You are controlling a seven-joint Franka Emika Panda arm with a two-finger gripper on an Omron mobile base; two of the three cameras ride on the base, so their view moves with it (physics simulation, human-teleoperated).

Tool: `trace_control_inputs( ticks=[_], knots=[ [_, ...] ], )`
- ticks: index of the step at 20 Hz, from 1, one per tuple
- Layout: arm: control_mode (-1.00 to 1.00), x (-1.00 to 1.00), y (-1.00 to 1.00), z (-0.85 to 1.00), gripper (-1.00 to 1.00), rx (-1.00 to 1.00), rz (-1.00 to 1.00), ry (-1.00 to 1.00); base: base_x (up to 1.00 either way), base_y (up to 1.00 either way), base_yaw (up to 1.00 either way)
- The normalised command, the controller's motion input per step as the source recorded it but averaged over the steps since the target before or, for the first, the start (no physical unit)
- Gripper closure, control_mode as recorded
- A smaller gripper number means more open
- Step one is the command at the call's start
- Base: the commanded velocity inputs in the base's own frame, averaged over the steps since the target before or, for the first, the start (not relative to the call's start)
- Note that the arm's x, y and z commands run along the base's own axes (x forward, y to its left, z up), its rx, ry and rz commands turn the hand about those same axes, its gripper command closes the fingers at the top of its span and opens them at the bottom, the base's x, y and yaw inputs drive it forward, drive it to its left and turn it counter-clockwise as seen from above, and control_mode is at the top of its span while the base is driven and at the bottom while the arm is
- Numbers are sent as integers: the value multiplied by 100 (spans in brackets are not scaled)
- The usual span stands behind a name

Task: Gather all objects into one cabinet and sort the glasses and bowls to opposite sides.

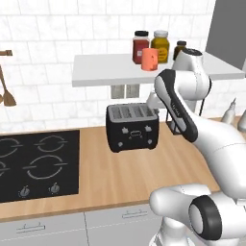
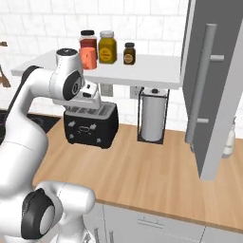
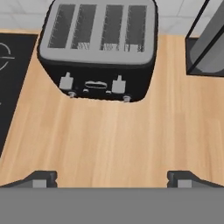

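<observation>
A salmon-orange mug (image 1: 149,59) (image 2: 88,58) stands on the white shelf (image 1: 101,67) (image 2: 152,71) of the cabinet, in front of the lidded jars. The cabinet's grey door (image 2: 216,95) hangs open at the right, with a long bar handle (image 2: 201,85). My gripper (image 3: 112,179) (image 2: 93,104) is open with nothing between its fingertips (image 3: 41,178). It hovers below the shelf, pointing down at the counter just in front of a black toaster (image 3: 97,48). The bowls are out of view.
The toaster (image 1: 132,126) (image 2: 91,124) stands on the wooden counter (image 2: 142,166). A paper towel holder (image 2: 153,116) (image 3: 205,43) is to its right and a black hob (image 1: 33,163) to its left. Red (image 2: 88,40), yellow (image 2: 107,46) and small brown (image 2: 128,53) jars share the shelf. A white bottle (image 2: 230,140) stands far right.
</observation>
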Motion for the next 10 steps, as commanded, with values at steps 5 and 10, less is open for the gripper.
trace_control_inputs(
  ticks=[5, 10],
  knots=[
    [-100, 0, 16, 52, -100, 0, 0, -12, 0, 0, 0],
    [-100, 2, 10, 69, -100, 0, 0, -8, 0, 0, 0]
  ],
)
